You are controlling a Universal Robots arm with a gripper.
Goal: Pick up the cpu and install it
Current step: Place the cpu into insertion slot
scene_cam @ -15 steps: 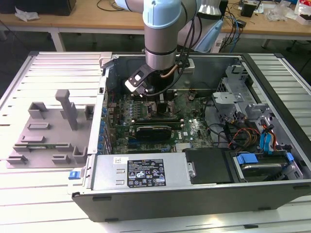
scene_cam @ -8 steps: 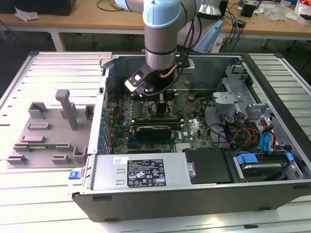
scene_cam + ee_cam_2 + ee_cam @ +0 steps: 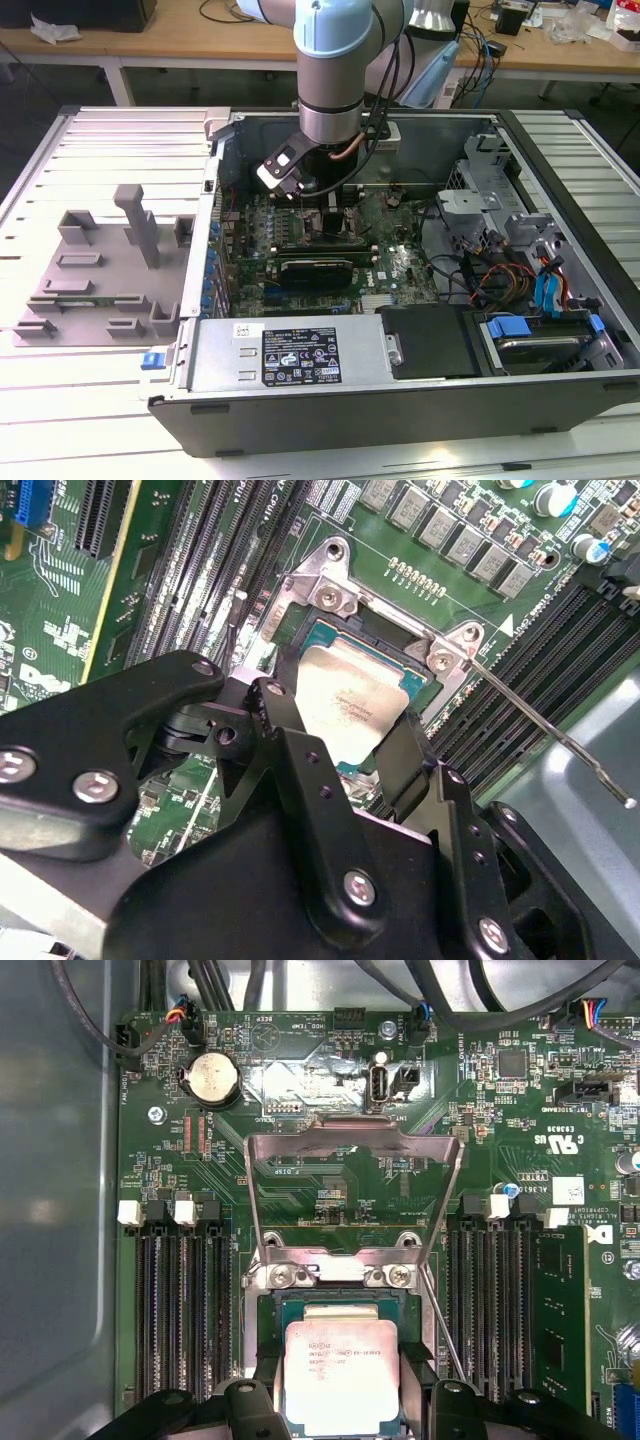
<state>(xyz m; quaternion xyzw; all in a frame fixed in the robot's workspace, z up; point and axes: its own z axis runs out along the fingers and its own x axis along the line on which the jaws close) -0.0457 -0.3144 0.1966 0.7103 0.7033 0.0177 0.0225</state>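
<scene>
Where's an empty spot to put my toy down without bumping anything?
The white slatted table is bare beyond the grey fixture and in front of it. Inside the computer case it's crowded: cables, drives, the pincer over the cpu.

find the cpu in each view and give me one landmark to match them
exterior view: hidden under the arm's wrist, above the motherboard.
second wrist view: the cpu is held in the gripper over the socket.
first wrist view: the cpu is next to the open load plate.
landmark: the thin socket lever, beside the cpu in both wrist views.
</scene>
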